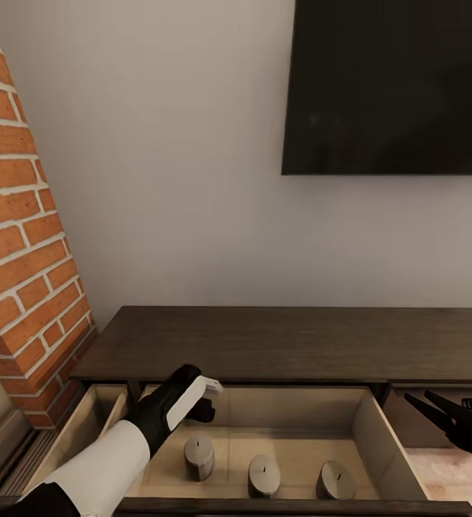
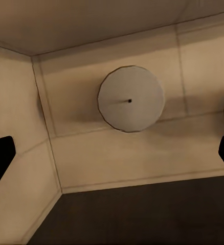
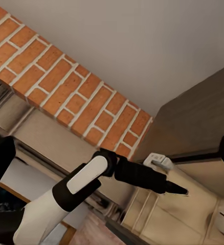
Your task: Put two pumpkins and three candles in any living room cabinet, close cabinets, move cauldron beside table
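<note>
Beige candles (image 1: 263, 475) stand in the open cabinet (image 1: 286, 345) drawer, lower frame; my left gripper (image 1: 205, 402), fingers spread and empty, should lift straight up, clear of the rim.

A plain pale wall (image 1: 192, 179) stood behind, with a large black screen (image 1: 390, 86) mounted toward its upper right. A slanting red-brick column (image 1: 20, 237) with light mortar rose at the left. Pale wooden flooring (image 1: 447, 477) showed at the lower right.
</note>
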Tool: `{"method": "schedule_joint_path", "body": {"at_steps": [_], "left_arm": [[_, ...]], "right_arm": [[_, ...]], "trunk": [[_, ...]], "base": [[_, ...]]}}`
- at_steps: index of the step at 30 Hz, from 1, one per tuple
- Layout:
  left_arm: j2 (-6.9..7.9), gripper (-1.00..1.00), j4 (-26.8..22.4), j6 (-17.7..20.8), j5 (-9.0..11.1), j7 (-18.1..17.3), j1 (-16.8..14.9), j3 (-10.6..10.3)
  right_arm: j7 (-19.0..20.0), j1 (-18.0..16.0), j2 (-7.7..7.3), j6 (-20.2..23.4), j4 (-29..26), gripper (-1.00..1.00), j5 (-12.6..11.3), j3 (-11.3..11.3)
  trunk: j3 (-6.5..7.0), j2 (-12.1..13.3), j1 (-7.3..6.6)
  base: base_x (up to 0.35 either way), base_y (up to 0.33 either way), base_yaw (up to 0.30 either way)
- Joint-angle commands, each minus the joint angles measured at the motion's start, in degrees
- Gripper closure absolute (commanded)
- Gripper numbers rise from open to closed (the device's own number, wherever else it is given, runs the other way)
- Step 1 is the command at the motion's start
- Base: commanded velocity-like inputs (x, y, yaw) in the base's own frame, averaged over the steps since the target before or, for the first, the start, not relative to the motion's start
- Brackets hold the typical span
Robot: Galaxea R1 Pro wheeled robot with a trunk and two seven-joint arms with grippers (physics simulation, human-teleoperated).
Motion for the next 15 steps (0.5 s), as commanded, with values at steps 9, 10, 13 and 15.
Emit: {"method": "schedule_joint_path", "body": {"at_steps": [9,10,13,15], "left_arm": [[0.09,-1.00,0.0,0.3,0.6,0.6,-0.4,-0.2],[0.09,-1.00,0.0,0.3,0.6,0.6,-0.4,-0.2],[0.12,-1.00,0.0,0.3,0.6,0.6,-0.4,-0.2],[0.10,-1.00,0.0,0.3,0.6,0.7,-0.4,-0.2]], "right_arm": [[0.1,0.0,-0.02,0.3,0.0,-1.00,-0.1,-0.1],[0.1,0.0,0.00,0.3,0.0,-1.00,-0.1,-0.1],[0.1,0.0,0.00,0.3,0.0,-1.00,-0.1,0.0],[0.1,0.0,0.00,0.3,0.0,-1.00,-0.1,0.0]], "trunk": [[1.95,0.1,-0.24],[2.17,0.1,-0.26],[2.84,0.2,-0.34],[3.28,0.2,-0.39]], "base": [[-0.148,0.000,0.000],[-0.113,0.000,0.000],[-0.161,0.000,0.000],[-0.225,0.000,0.000]]}}
